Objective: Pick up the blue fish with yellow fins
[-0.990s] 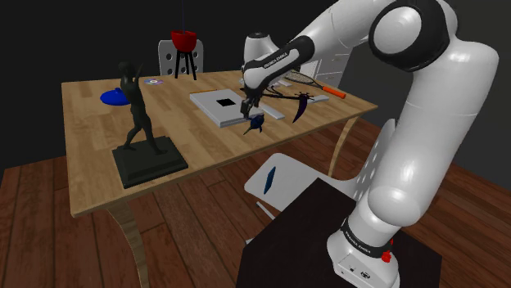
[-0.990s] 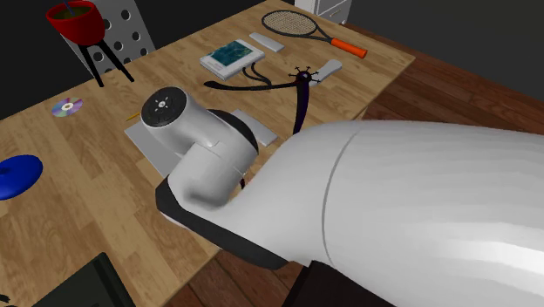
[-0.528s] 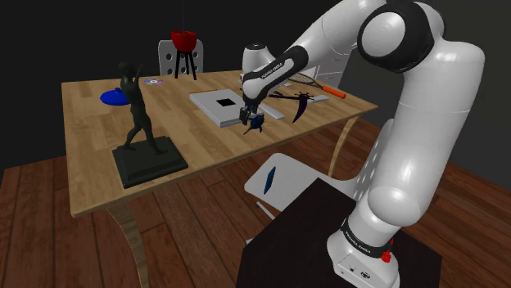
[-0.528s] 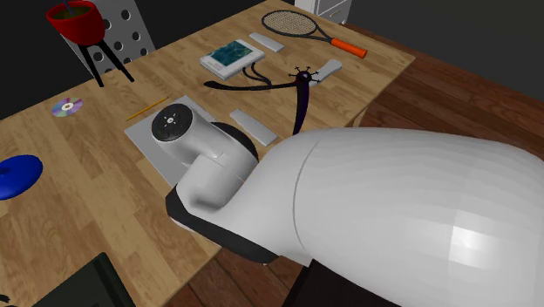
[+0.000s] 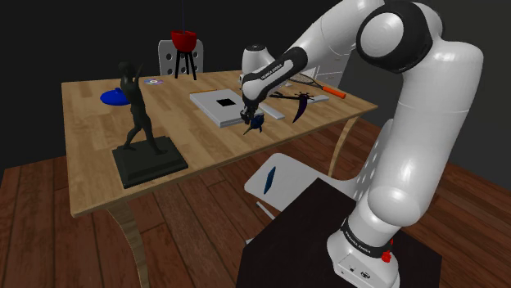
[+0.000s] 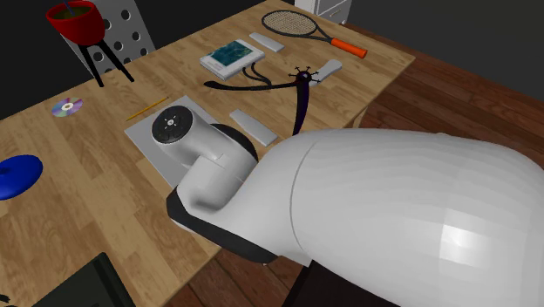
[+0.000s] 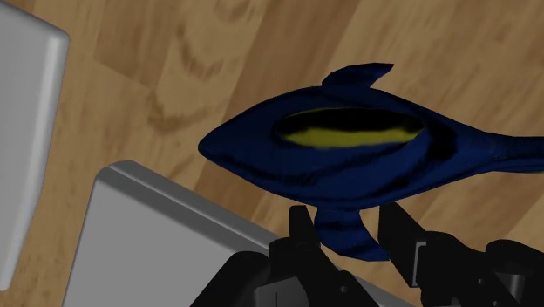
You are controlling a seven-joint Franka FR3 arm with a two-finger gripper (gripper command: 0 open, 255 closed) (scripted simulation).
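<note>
The blue fish (image 7: 349, 144) is dark blue with a yellow stripe and lies on the wooden table (image 5: 90, 155), next to a grey flat slab (image 7: 148, 227). In the wrist view my gripper (image 7: 346, 225) is shut on the fish's lower fin, with one black finger (image 7: 301, 231) on each side of it. In the shoulder view the gripper (image 5: 248, 119) points down at the fish (image 5: 259, 123), close to the table's near edge and beside the grey slab (image 5: 214, 105). The arm's white wrist (image 6: 209, 161) hides the fish in the second exterior view.
On the table stand a dark statue on a base (image 5: 141, 131), a red pot on a stand (image 5: 185, 42), a blue dish (image 5: 113, 97), a racket (image 6: 305, 24), a book (image 6: 231, 55), a disc (image 6: 65, 107) and a dark long-tailed figure (image 6: 301, 96). A white chair (image 5: 287, 176) sits below the table's near edge.
A second ago the hand stood higher over the fish with open fingers. It came down onto the fish, and the fingers have since shut on its fin.
</note>
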